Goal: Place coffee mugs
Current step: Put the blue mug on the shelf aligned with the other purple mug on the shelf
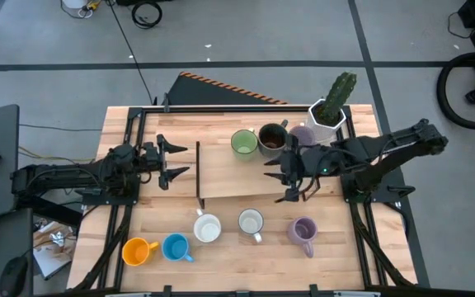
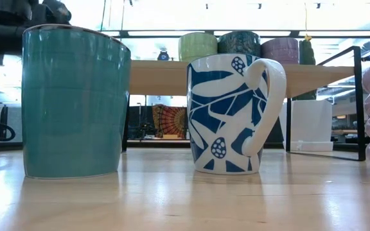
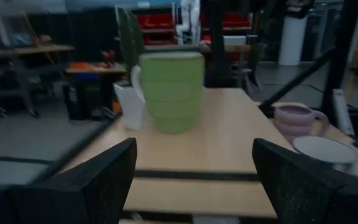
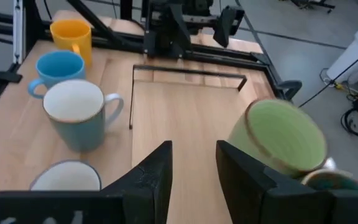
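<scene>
Mugs (image 1: 244, 143) beside right hand (image 1: 285, 175) (partly open)

The left gripper (image 3: 194, 180) is pointing along the raised shelf (image 3: 235, 140), its 2 fingers (image 3: 98, 180) spread wide. A green mug (image 3: 171, 91) is standing far ahead, a lavender mug (image 3: 297, 118) sitting beside the shelf.

Grey floor (image 1: 303, 33) with dark seams surrounds the wooden table (image 1: 221, 272)
</scene>
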`<state>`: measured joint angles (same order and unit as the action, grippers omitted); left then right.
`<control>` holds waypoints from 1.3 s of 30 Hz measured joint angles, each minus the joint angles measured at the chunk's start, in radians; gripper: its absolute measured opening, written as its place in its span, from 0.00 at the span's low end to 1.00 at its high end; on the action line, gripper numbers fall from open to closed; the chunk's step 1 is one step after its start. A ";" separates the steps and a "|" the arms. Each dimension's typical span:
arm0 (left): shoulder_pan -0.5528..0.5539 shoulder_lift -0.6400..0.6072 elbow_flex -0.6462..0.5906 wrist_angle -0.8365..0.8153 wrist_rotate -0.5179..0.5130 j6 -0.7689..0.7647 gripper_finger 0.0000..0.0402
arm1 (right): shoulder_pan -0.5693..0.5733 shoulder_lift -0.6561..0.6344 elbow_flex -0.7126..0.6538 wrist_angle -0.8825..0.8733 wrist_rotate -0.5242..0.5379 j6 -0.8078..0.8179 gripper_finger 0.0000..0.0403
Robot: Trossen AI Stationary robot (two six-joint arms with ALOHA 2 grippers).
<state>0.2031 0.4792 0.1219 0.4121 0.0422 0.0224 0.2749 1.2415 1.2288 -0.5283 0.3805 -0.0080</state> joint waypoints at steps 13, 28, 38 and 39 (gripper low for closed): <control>-0.237 -0.041 0.137 -0.557 -0.114 -0.282 0.81 | 0.048 -0.093 -0.322 0.339 -0.008 -0.121 0.32; -0.763 0.002 0.221 -0.830 -0.279 -1.039 0.78 | 0.090 -0.095 -0.425 0.493 -0.042 -0.152 0.32; -0.903 0.228 0.340 -0.848 -0.278 -1.271 0.72 | 0.131 0.002 -0.425 0.568 -0.022 -0.202 0.32; -0.907 0.253 0.375 -0.888 -0.278 -1.272 0.72 | 0.132 0.012 -0.425 0.578 -0.009 -0.217 0.32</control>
<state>-0.7041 0.7324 0.4972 -0.4754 -0.2359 -1.2500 0.4065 1.2531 0.8036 0.0498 0.3716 -0.2249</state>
